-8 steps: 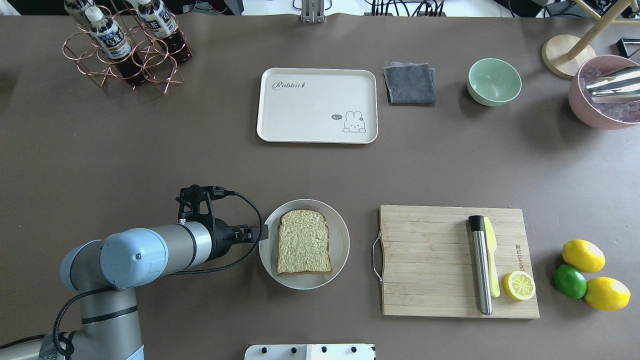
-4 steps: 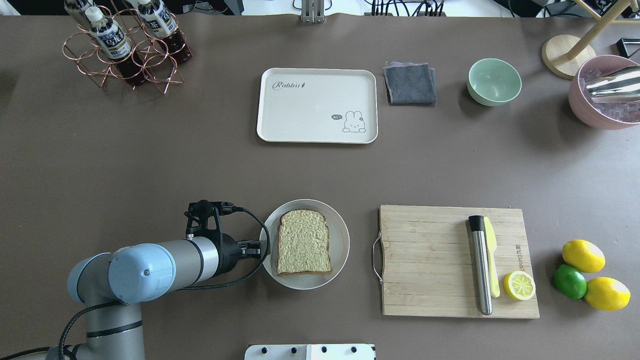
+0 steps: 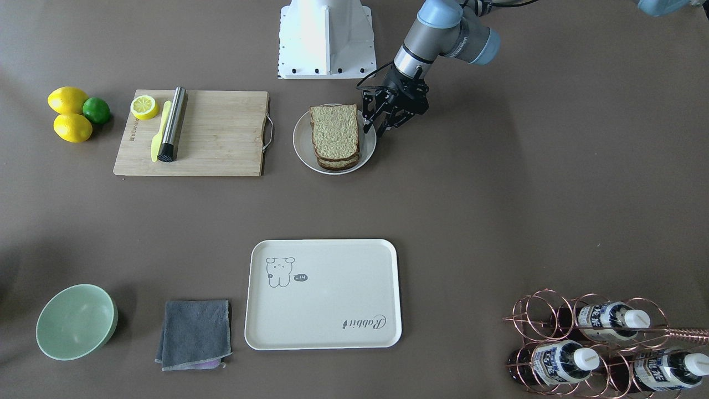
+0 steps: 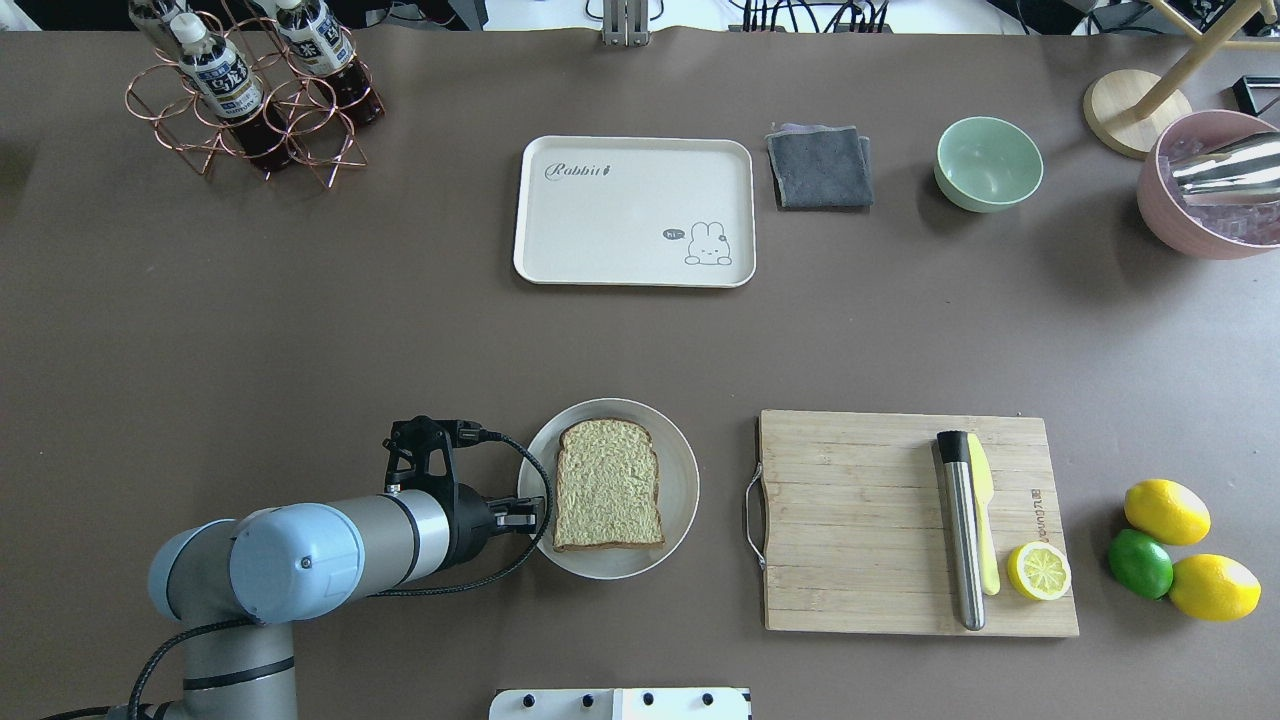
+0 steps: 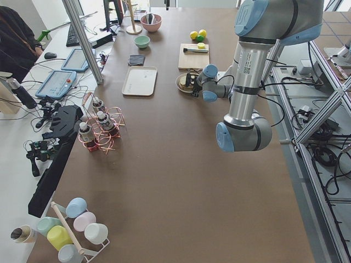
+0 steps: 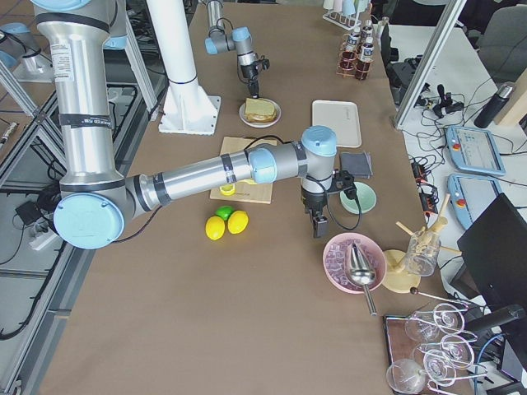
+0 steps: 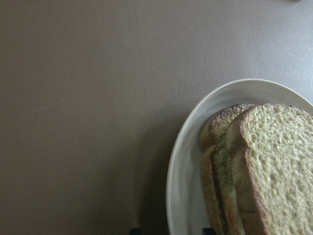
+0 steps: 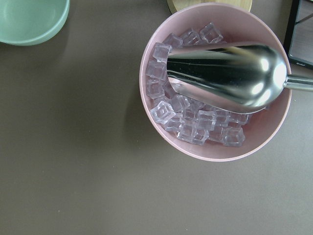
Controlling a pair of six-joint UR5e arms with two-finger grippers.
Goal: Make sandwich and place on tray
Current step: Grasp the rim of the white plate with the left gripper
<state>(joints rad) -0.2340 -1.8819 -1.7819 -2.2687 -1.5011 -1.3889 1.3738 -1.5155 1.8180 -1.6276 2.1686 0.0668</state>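
1. The left tool (image 4: 535, 513), half open, closing and empty, sits low at the rim of the plate (image 4: 683, 470). The sandwich (image 4: 607, 485) on the plate lies just to its right, long axis pointing toward the tray (image 4: 600, 215).
2. The left arm is nearer. The right tool (image 6: 318, 224) hangs far off; I cannot tell its state.
3. The tray holds nothing and lies well apart across the brown surface (image 4: 400, 330).

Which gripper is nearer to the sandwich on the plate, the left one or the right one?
Left. The left gripper is half open and closing at the rim of the plate, just beside the sandwich. The right gripper is far off, near the pink bowl of ice.
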